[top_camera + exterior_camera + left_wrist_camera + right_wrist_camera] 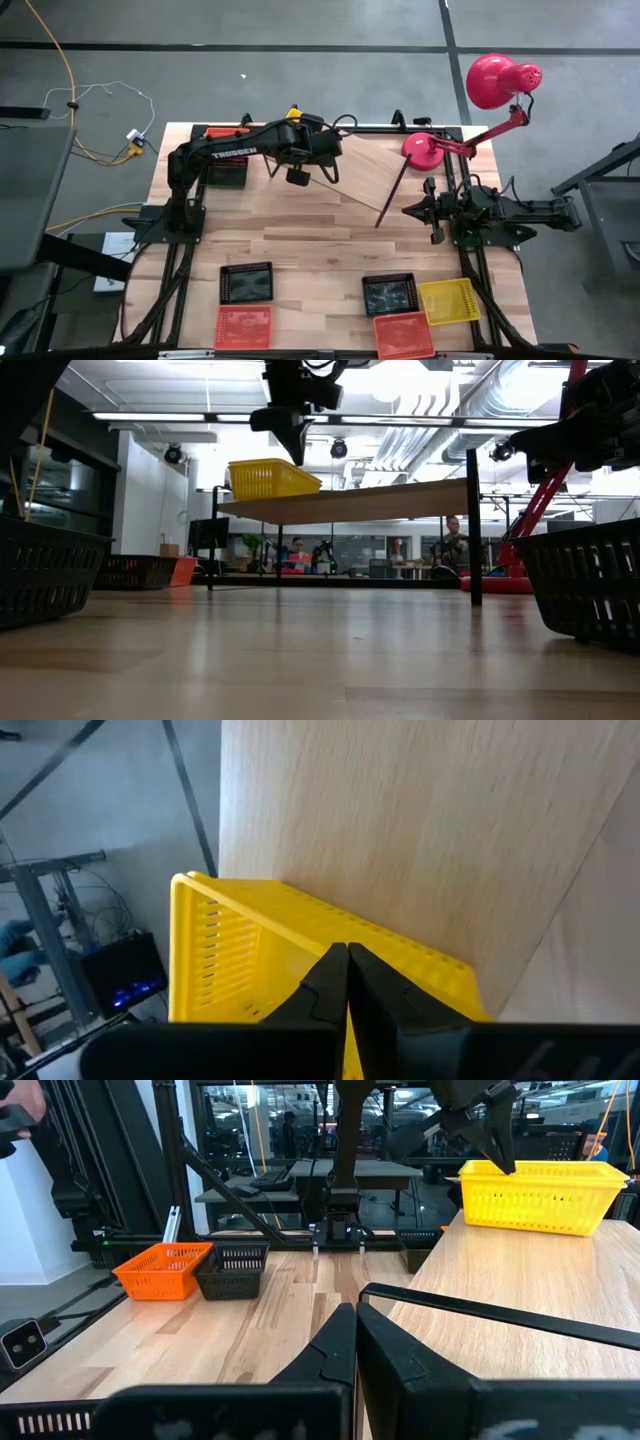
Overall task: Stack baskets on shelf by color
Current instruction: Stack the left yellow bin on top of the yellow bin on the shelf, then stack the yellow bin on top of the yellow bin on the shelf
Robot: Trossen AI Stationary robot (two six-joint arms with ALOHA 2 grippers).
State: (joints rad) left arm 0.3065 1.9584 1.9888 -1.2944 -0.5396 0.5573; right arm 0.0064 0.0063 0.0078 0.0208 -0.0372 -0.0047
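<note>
Black and orange-red baskets sit at your bench's (330, 225) far left corner – one black basket (232, 1270), one orange-red basket (165, 1269). Your left pincer (293, 438), fingers pressed together and empty, hangs over the yellow basket (270, 479) standing on the shelf (400, 500) at its left end. Along the near edge lie a black basket (247, 283), an orange-red one (244, 326), then black (389, 293), orange-red (404, 335) and yellow (449, 301). Your right pincer (437, 237) waits at the bench's right side, fingers together, holding nothing.
</note>
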